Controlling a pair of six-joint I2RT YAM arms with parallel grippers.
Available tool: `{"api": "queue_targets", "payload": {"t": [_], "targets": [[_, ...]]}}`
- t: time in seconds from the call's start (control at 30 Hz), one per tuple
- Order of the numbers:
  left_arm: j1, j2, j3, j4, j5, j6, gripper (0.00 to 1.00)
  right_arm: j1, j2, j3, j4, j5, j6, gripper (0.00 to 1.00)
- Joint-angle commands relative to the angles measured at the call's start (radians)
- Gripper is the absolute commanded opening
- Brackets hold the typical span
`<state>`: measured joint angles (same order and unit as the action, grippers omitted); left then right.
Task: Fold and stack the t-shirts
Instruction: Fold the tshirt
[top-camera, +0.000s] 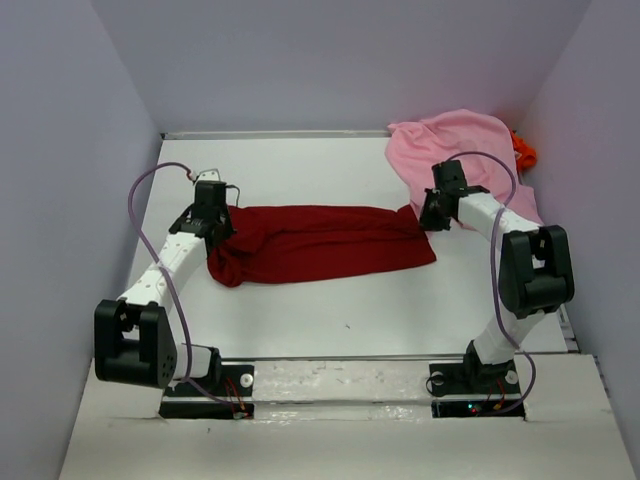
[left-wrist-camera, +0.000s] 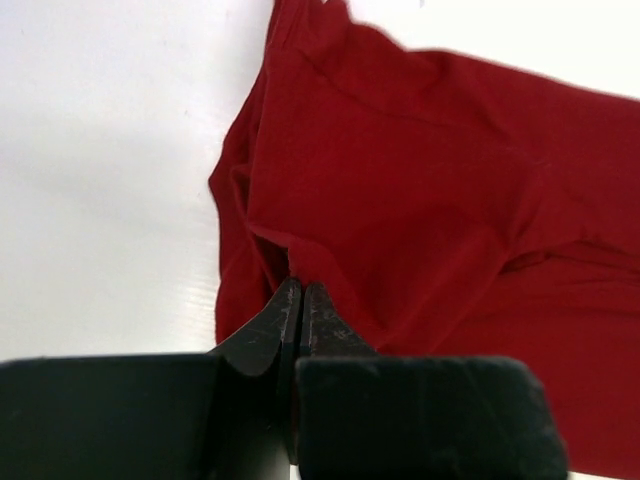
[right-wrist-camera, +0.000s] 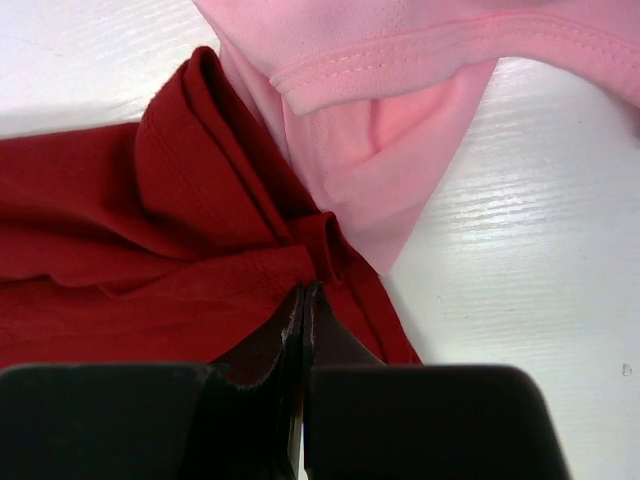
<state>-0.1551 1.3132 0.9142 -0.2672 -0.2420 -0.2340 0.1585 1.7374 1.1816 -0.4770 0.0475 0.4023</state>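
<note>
The dark red t-shirt (top-camera: 320, 245) lies stretched in a long folded band across the middle of the table. My left gripper (top-camera: 222, 228) is at its left end, and the left wrist view shows that gripper (left-wrist-camera: 300, 288) shut on a fold of the red cloth (left-wrist-camera: 430, 200). My right gripper (top-camera: 428, 218) is at the shirt's right end. In the right wrist view it (right-wrist-camera: 303, 290) is shut on bunched red cloth (right-wrist-camera: 150, 250). The light pink t-shirt (top-camera: 460, 150) lies crumpled at the back right, its edge (right-wrist-camera: 400, 150) touching the red one. Behind it peeks the bright orange t-shirt (top-camera: 524, 152).
The white table (top-camera: 300, 320) is enclosed by pale walls on the left, back and right. Both arm bases are bolted to the near edge (top-camera: 340, 385). Cables loop above each arm.
</note>
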Motion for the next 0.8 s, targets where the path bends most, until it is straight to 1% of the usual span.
{"api": "queue_targets", "payload": {"t": [0.0,0.1,0.13,0.17,0.2,0.23,0.27,0.3,0.33,0.37,0.4,0.47,0.57,0.67,0.77], "targets": [[0.003,-0.020,-0.043,0.016,-0.056,-0.007,0.00,0.007,-0.068,-0.002,0.037,0.045,0.013,0.00],[0.005,-0.002,-0.049,0.002,-0.037,-0.027,0.00,0.007,-0.078,0.003,0.035,0.049,0.021,0.00],[0.005,0.010,-0.061,-0.010,-0.039,-0.033,0.38,0.007,-0.078,0.006,0.035,0.051,0.021,0.00],[0.006,0.014,-0.058,-0.021,-0.027,-0.044,0.50,0.007,-0.081,0.007,0.032,0.052,0.020,0.00],[0.008,0.015,-0.049,-0.035,-0.026,-0.047,0.61,0.007,-0.082,0.007,0.032,0.051,0.018,0.13],[0.006,0.003,-0.048,-0.043,-0.031,-0.050,0.74,0.007,-0.084,0.006,0.032,0.054,0.020,0.25],[0.006,-0.008,-0.048,-0.041,-0.040,-0.047,0.77,0.007,-0.082,0.006,0.032,0.051,0.021,0.36],[0.006,-0.020,-0.048,-0.038,-0.058,-0.047,0.78,0.007,-0.081,0.006,0.032,0.046,0.023,0.56],[0.006,-0.043,-0.038,-0.043,-0.062,-0.045,0.85,0.007,-0.079,0.010,0.032,0.042,0.024,0.60],[0.008,-0.054,-0.026,-0.049,-0.081,-0.048,0.85,0.007,-0.081,0.012,0.034,0.040,0.026,0.61],[0.009,-0.074,0.000,-0.055,-0.083,-0.053,0.87,0.007,-0.084,0.022,0.032,0.040,0.024,0.67],[0.009,-0.088,0.064,-0.066,-0.069,-0.051,0.88,0.007,-0.084,0.042,0.031,0.020,0.014,0.70],[0.008,-0.086,0.139,-0.081,-0.059,-0.047,0.88,0.007,-0.084,0.094,0.029,-0.009,0.004,0.70],[0.009,-0.054,0.213,-0.058,0.022,-0.047,0.90,0.007,-0.070,0.163,0.008,-0.040,0.001,0.71],[-0.026,0.007,0.276,-0.056,0.073,-0.053,0.90,0.018,-0.024,0.223,-0.012,-0.077,-0.010,0.71]]}}
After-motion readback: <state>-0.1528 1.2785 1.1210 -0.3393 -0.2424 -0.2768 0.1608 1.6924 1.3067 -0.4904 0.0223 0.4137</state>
